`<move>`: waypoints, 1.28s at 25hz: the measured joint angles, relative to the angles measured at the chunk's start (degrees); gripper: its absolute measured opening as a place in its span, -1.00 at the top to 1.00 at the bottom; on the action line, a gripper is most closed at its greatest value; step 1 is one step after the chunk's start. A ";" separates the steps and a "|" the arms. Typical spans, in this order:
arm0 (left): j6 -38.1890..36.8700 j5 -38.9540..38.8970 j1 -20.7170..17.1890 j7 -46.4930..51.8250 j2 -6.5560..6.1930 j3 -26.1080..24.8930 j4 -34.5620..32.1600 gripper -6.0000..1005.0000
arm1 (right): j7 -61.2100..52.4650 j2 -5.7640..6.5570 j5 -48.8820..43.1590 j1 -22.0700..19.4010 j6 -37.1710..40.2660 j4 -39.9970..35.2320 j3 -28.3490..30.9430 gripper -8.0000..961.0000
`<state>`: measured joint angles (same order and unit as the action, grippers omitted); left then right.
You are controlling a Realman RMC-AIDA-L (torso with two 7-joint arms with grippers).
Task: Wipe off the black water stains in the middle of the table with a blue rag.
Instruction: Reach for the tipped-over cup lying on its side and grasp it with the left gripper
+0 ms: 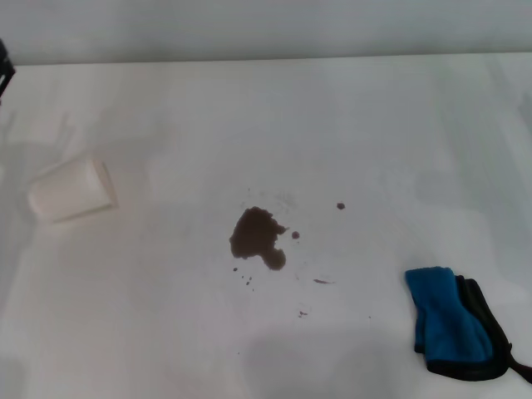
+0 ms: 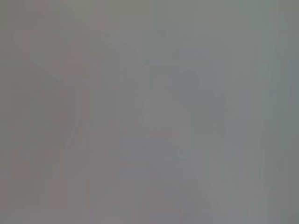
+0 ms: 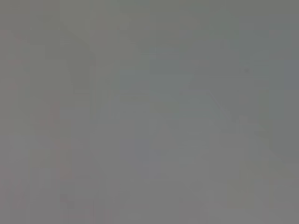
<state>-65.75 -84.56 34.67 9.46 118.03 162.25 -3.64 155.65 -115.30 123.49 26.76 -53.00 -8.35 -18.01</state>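
Observation:
The black water stains [image 1: 257,238] are a dark brown-black blotch in the middle of the white table [image 1: 374,141], with tiny specks around it, one at the right [image 1: 340,205]. The blue rag [image 1: 453,324], bright blue with black edging, lies crumpled at the near right of the table, apart from the stains. A dark sliver of my left arm [image 1: 5,71] shows at the far left edge, far from both. My right gripper is out of view. Both wrist views show only plain grey.
A white paper cup [image 1: 72,189] lies on its side at the left of the table. The table's far edge meets a pale wall [image 1: 266,29] at the back.

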 joint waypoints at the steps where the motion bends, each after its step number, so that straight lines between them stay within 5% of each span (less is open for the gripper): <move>1: -0.01 2.30 0.22 2.77 -0.34 0.02 0.71 -0.74 | 0.00 0.02 0.01 -0.08 -0.06 -0.11 0.03 -0.82; 7: -2.30 19.92 2.72 31.96 -2.42 0.58 13.80 -0.74 | 0.00 0.06 0.13 -0.22 -0.25 -0.33 0.17 -0.82; 16: -12.28 48.40 12.09 63.79 -1.61 0.84 47.50 -0.74 | -0.53 0.02 0.18 0.41 -0.27 -0.12 0.27 -0.82; 21: -21.89 63.55 17.81 68.91 -4.37 0.92 56.40 -0.74 | -0.70 -0.03 0.18 1.07 -0.92 0.18 0.26 -0.82; 26: -27.99 82.55 24.88 69.49 -8.04 1.01 58.52 -0.74 | -0.79 -0.09 0.24 1.40 -2.41 0.65 0.25 -0.82; 32: -28.54 99.29 30.87 66.80 -8.33 1.03 58.21 -0.74 | -0.85 -0.27 0.40 1.55 -4.11 1.76 0.25 -0.82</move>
<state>-94.29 14.73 65.54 76.27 109.70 163.28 54.58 154.80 -115.56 123.90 28.31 -57.11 -6.59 -17.76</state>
